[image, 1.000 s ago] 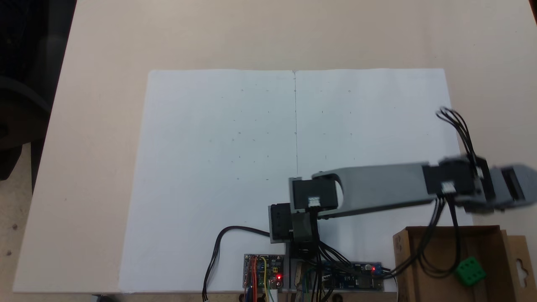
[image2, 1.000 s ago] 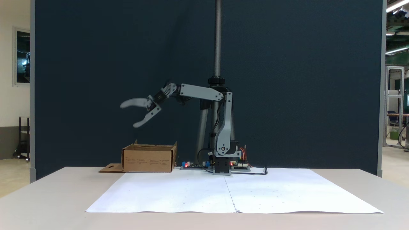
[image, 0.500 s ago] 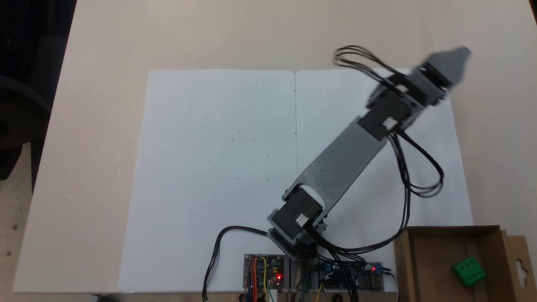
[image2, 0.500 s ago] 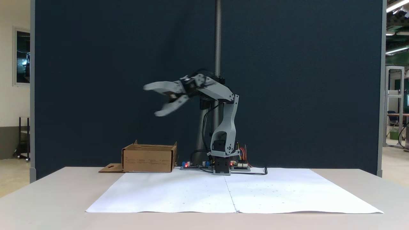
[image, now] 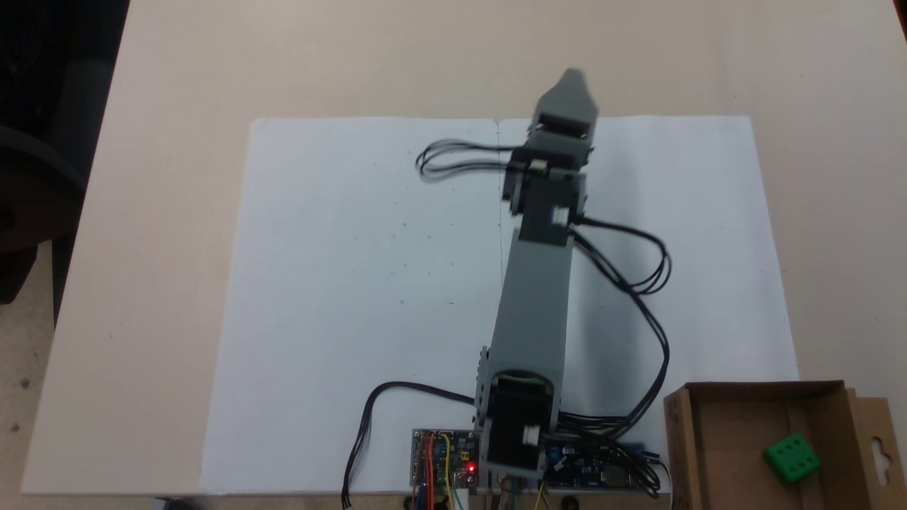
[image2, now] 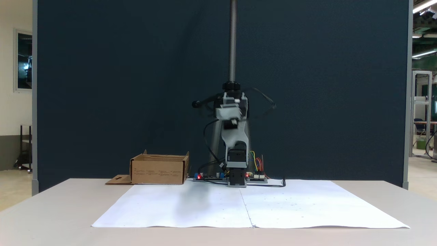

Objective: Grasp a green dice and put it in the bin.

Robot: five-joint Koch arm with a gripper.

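green dice (image: 791, 458): light, rigid, grip flat opposite faces | in bin (image: 723, 439), well apart from hand (image: 569, 85) | hand blurred, spread or pressed together: cannot tell

My arm (image: 531, 304) stretches up the picture from its base at the bottom edge, lying over the white paper sheet (image: 340, 283) near its centre crease. My gripper (image: 569, 79) sits at the far end, just past the sheet's upper edge over the bare table (image: 425, 57); it is blurred and only one grey tip shows, so how the jaws stand I cannot tell. Black cables (image: 638, 283) loop out to either side of my forearm. The bin (image: 716, 453) stands at the lower right corner, well apart from my gripper, and the green dice (image: 792, 458) lies inside it. Circuit boards (image: 445, 457) with a red light sit beside my base.
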